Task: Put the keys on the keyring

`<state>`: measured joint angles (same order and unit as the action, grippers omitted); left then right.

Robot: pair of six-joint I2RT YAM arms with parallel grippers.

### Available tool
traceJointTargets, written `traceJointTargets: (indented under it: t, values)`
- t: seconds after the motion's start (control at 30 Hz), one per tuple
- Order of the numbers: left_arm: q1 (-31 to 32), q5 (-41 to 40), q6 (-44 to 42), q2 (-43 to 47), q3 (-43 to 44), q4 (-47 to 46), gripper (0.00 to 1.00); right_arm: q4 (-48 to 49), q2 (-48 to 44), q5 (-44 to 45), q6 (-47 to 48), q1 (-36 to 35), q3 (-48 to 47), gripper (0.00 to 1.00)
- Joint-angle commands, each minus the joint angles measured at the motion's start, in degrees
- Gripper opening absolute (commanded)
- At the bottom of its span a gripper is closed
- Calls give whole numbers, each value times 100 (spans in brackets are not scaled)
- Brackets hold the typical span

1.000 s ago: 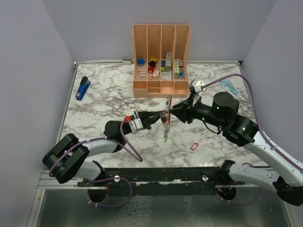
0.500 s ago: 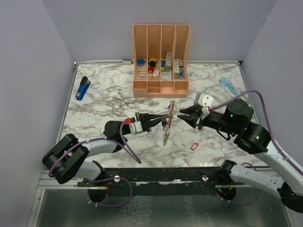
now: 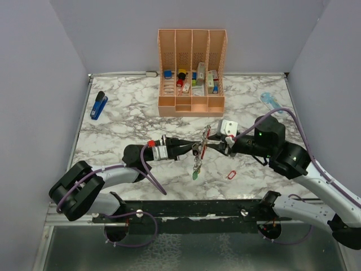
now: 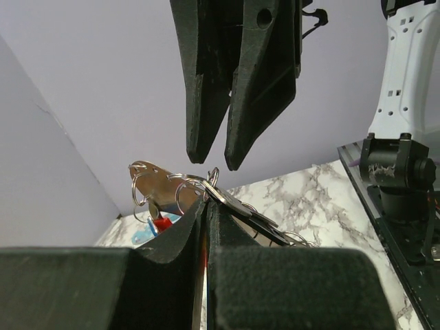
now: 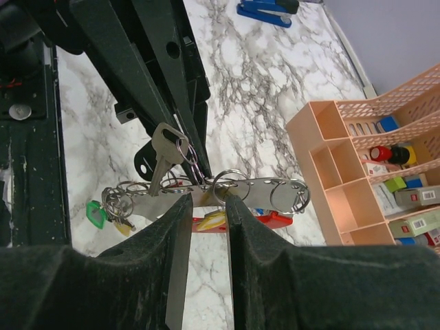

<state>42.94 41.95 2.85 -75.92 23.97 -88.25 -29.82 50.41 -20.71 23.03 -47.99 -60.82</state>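
The keyring [image 3: 204, 139], red with a grey metal plate [image 5: 323, 190] full of holes, hangs above the table with my left gripper [image 3: 192, 148] shut on its edge; a red sliver shows between the pads [image 4: 184, 237]. Several keys [image 3: 197, 164] dangle from it on split rings, among them a silver key [image 5: 161, 155], a green tag [image 5: 96, 214] and a yellow tag [image 5: 212, 220]. My right gripper [image 5: 207, 203] meets the keyring from the right. Its jaws stand a little apart, one fingertip on each side of a split ring [image 5: 229, 184] on the plate.
An orange desk organiser [image 3: 192, 103] with small items stands at the back centre. A blue stapler [image 3: 98, 105] lies at the left, a pale blue object [image 3: 271, 102] at the back right, and a small red oval loop [image 3: 231, 175] on the table below the right arm.
The right gripper drew back to the right from the keyring, then came in again to its plate. The left gripper kept its hold, and the bunch of keys now hangs slightly lower.
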Motion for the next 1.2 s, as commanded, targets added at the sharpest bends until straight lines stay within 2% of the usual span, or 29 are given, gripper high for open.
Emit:
traceJointTargets:
  t: [0.0,0.53,0.77,1.17]
  values:
    - [6,178,248,146,-33,-1449,0,218,5,-232,227,-8,30,26]
    - [2,185,201,132,-50,-1445,0,42,324,-623,332,-9,-199,22]
    - [4,188,197,134,-52,-1454,0,18,391,-714,313,-9,-169,14]
    - [-13,363,277,116,20,-1450,0,-31,529,-917,409,-9,-176,18]
